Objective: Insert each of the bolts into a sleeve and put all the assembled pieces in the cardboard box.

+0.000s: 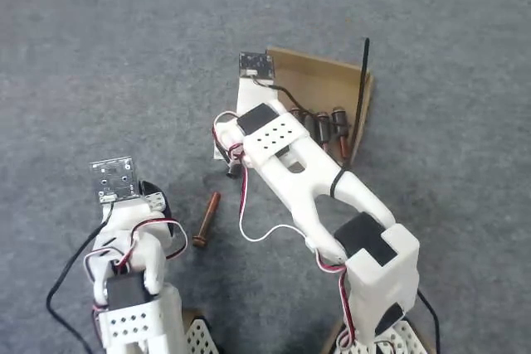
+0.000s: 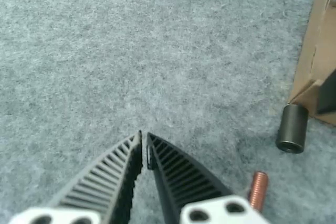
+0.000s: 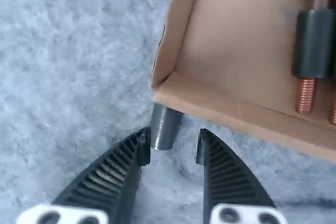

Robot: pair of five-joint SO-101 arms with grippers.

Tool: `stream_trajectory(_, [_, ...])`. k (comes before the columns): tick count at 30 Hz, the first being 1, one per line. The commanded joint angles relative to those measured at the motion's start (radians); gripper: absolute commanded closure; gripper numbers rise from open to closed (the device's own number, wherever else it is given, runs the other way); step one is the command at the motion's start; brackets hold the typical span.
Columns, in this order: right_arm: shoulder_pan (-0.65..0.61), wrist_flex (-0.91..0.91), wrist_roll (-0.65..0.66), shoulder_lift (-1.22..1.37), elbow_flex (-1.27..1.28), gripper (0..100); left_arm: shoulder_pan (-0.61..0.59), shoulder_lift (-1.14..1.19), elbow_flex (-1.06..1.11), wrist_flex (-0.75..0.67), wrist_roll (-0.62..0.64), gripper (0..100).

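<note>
Showing late stage of assembly task. Open brown cardboard box (image 1: 319, 80) on grey carpeted table (image 1: 99, 80) holds several assembled bolt-in-sleeve pieces (image 1: 323, 126). Right gripper (image 3: 173, 148) at box's outer corner, jaws spread either side of loose dark cylindrical sleeve (image 3: 164, 127), not pinching it. Left gripper (image 2: 144, 139) pressed together, empty, over bare table. Loose copper-coloured threaded bolt (image 1: 206, 219) lies on table between arms, near sleeve. Judged remaining: one insertion, one placement in box.

A dark sleeve (image 3: 164, 127) sits just ahead of the right gripper (image 3: 173, 140) and its parted tips, touching the cardboard box (image 3: 231, 51) corner. Assembled bolts (image 3: 314, 40) lie inside. One bare copper bolt (image 2: 258, 190) lies flat beside the left gripper (image 2: 144, 137).
</note>
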Motion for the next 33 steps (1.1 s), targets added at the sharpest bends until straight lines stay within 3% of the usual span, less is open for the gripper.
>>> stream_trajectory(1, [0.004, -0.013, -0.04, -0.061, 0.005, 86.4, 0.005, 0.015, -0.013, -0.018, -0.008, 99])
stream_trajectory(10, [-0.007, -0.15, -0.063, 0.061, 0.006, 86.4, 0.005, 0.015, -0.013, -0.018, -0.008, 99])
stream_trajectory(30, [-0.045, -0.148, -0.058, 0.197, -0.057, 86.8, 0.005, 0.015, -0.013, -0.018, -0.008, 99])
stream_trajectory(33, [-0.045, -0.124, -0.057, 0.197, -0.068, 97.1, 0.005, 0.015, -0.013, -0.018, -0.008, 99])
